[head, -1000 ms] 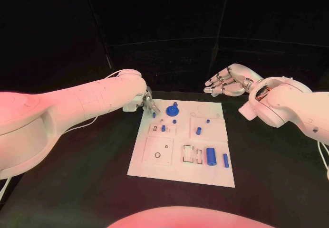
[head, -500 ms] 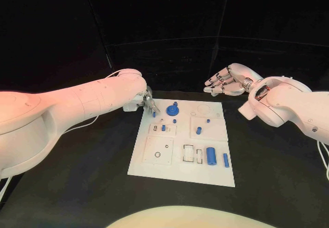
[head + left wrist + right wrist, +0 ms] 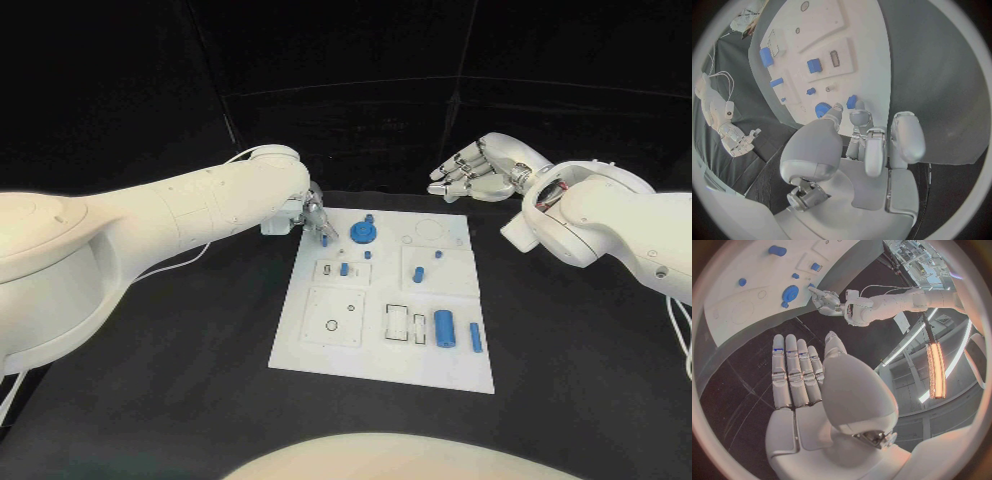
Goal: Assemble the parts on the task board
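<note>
You have the task board (image 3: 387, 305), a flat matte white plate with shallow rectangular and round recesses, lying in the middle of the black desk (image 3: 173, 350), its long side running away from the robot. Your left robot hand (image 3: 310, 218), silver and smooth-shelled, sits at the board's far left corner with its fingertips (image 3: 856, 116) at a small blue peg (image 3: 851, 102); the wrist view shows the peg at the fingertips, not yet pinched between them as far as you can tell. Just beside it on the board stands a round blue knob (image 3: 362, 234) with a short stem rising from a disc. Your right robot hand (image 3: 472, 172) hovers above the desk beyond the board's far right corner, palm facing down, its fingers (image 3: 792, 370) straight and side by side, holding nothing. Nearer the robot you can see a stout blue cylinder (image 3: 444, 326) lying in a recess on the right side of the board, with a thinner blue rod (image 3: 475, 337) just beside it near the right edge. A short blue pin (image 3: 417, 273) lies around the middle of the board, and smaller blue pieces dot the area near the knob
</note>
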